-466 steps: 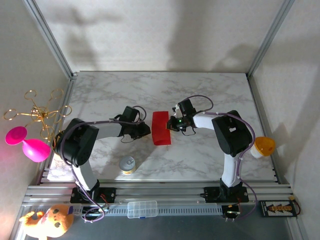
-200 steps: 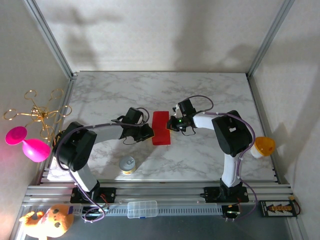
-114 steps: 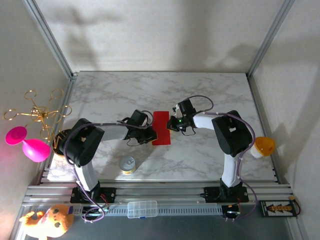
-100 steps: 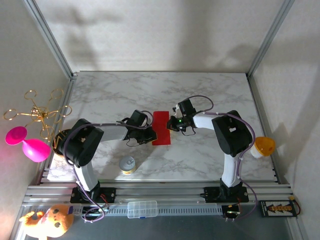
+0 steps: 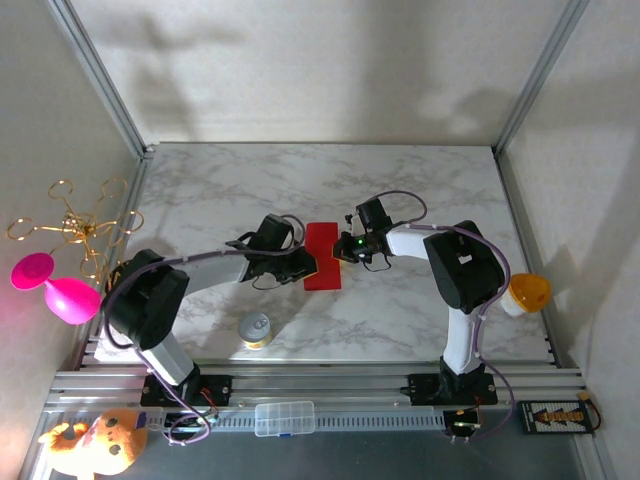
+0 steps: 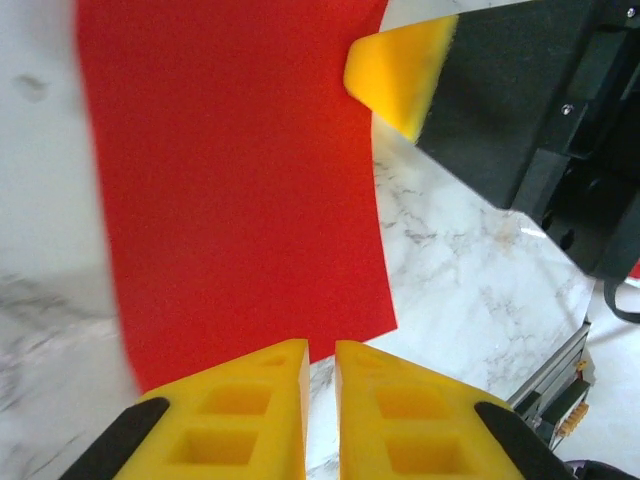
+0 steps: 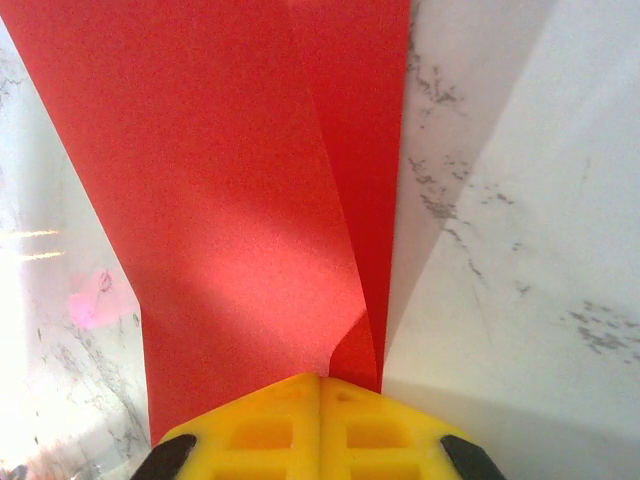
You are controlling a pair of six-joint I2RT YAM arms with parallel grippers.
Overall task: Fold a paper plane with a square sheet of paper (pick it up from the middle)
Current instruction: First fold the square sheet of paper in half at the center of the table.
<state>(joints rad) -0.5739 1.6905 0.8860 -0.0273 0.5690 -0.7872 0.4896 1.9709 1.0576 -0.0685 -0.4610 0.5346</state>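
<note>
The square sheet of paper (image 5: 322,257) is bright red and lies folded into an upright rectangle in the middle of the marble table (image 5: 420,180). My right gripper (image 5: 343,248) is shut on its right edge; in the right wrist view the paper (image 7: 230,200) rises in two layers from the closed tips of that gripper (image 7: 320,380). My left gripper (image 5: 306,266) sits low at the sheet's left side. In the left wrist view its tips (image 6: 321,350) stand a narrow slit apart at the paper's (image 6: 230,180) edge, with bare marble in the gap. The right gripper's yellow finger (image 6: 400,75) shows across the sheet.
A small metal can (image 5: 255,330) stands near the front, left of centre. A pink toy (image 5: 55,285) and a gold wire stand (image 5: 75,225) sit off the table's left edge, an orange object (image 5: 527,292) off the right. A clear box (image 5: 284,418) lies on the front rail.
My left gripper has slid right up to the left edge of the red sheet. The right gripper has kept its hold and place.
</note>
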